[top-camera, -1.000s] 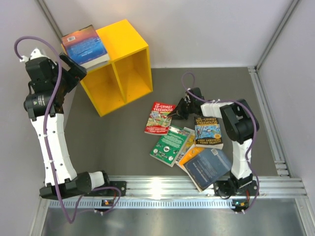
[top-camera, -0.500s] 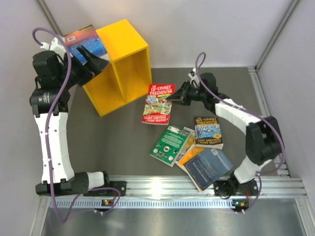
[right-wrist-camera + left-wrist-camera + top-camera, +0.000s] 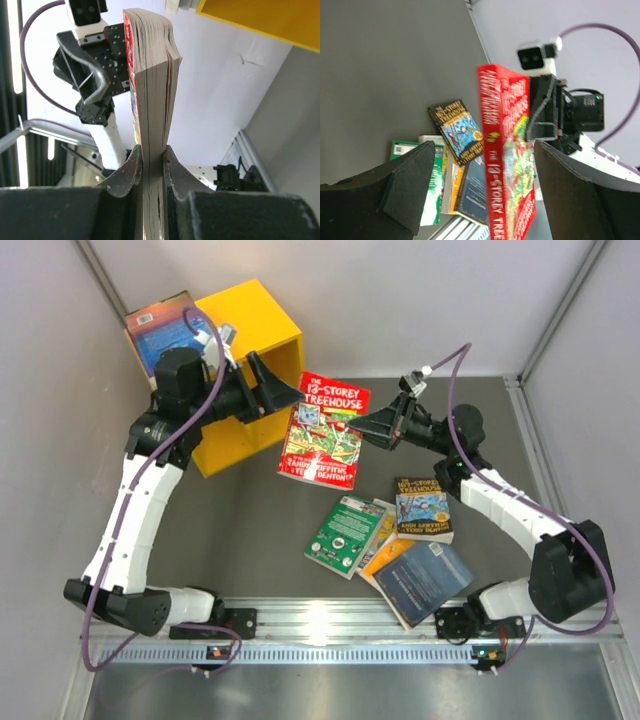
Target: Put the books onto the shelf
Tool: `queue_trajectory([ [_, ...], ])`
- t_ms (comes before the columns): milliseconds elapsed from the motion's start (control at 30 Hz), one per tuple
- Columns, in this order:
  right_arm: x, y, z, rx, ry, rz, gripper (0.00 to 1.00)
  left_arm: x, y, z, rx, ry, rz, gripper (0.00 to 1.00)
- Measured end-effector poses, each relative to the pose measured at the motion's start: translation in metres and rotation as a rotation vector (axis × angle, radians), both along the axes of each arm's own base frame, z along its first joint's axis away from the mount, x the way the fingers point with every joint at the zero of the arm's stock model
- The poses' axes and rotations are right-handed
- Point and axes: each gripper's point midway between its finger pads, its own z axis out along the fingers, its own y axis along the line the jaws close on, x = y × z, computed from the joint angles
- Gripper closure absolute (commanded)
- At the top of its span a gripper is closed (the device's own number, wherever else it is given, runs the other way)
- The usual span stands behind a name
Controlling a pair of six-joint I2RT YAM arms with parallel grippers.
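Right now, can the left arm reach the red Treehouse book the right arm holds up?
Probably yes. The left fingers are spread wide, facing the spine of the red Treehouse book with nothing between. The right fingers pinch its opposite edge, leaving that side free.

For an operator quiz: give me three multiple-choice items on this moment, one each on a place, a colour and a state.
1. What lies on top of the yellow shelf? A) a blue-covered book; B) a green book; C) nothing.
2. What colour is the cover of the book in the right gripper? A) purple; B) red; C) green.
3. How is the left gripper? A) shut on the book; B) shut, empty; C) open.

Key: A, the overhead view shows it there; B, the red Treehouse book is pinched; C, its jaws stand apart.
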Motion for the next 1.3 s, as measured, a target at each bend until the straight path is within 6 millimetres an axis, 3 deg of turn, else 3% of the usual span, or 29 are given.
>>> queue_trajectory([
  [200,-0.004,-0.003,-0.010,0.047,0.076,0.010,1.00,-0.022,-0.039,-0.005,-0.015,0.008,-0.120,0.40],
  [400,-0.010,-0.008,-0.007,0.098,0.089,0.005,1.00,-0.031,-0.053,-0.012,-0.001,0.017,-0.152,0.70],
  [433,-0.011,-0.009,-0.005,0.104,0.090,0.006,1.00,-0.033,-0.055,-0.012,0.002,0.016,-0.155,0.77],
  [467,-0.012,-0.010,-0.003,0.111,0.083,0.005,1.00,-0.033,-0.056,-0.013,0.007,0.014,-0.155,0.94],
  [500,-0.013,-0.011,-0.002,0.115,0.077,0.001,1.00,-0.033,-0.057,-0.013,0.008,0.016,-0.149,1.00],
  [533,-0.013,-0.011,-0.001,0.120,0.073,0.000,0.90,-0.033,-0.057,-0.013,0.012,0.013,-0.146,1.00],
  [567,-0.013,-0.011,0.000,0.123,0.072,-0.001,0.71,-0.033,-0.057,-0.012,0.015,0.011,-0.144,1.00],
  [600,-0.014,-0.012,0.001,0.126,0.071,-0.001,0.34,-0.033,-0.057,-0.010,0.018,0.010,-0.142,1.00],
  [633,-0.014,-0.012,0.003,0.134,0.083,0.000,0.21,-0.034,-0.057,-0.008,0.025,0.005,-0.145,1.00],
  [667,-0.014,-0.013,0.005,0.138,0.076,-0.007,0.01,-0.035,-0.056,-0.003,0.036,0.001,-0.146,1.00],
  [733,-0.017,-0.016,0.010,0.142,0.062,-0.016,0.00,-0.030,-0.053,0.013,0.064,-0.013,-0.140,1.00],
  [800,-0.024,-0.020,0.017,0.136,0.036,-0.024,0.00,-0.013,-0.045,0.046,0.052,-0.069,-0.112,1.00],
  [867,-0.032,-0.024,0.024,0.131,0.004,-0.031,0.00,0.013,-0.024,0.080,0.007,-0.144,-0.054,1.00],
  [967,-0.048,-0.033,0.026,0.120,-0.036,-0.038,0.00,0.053,0.039,0.114,-0.079,-0.205,0.096,1.00],
  [1000,-0.052,-0.035,0.022,0.112,-0.040,-0.040,0.00,0.067,0.068,0.124,-0.123,-0.217,0.163,1.00],
  [1100,-0.059,-0.039,0.003,0.071,-0.015,-0.043,0.00,0.096,0.129,0.149,-0.247,-0.257,0.274,1.00],
  [1300,-0.069,-0.043,-0.037,-0.029,0.050,-0.047,0.00,0.129,0.211,0.186,-0.439,-0.333,0.331,1.00],
])
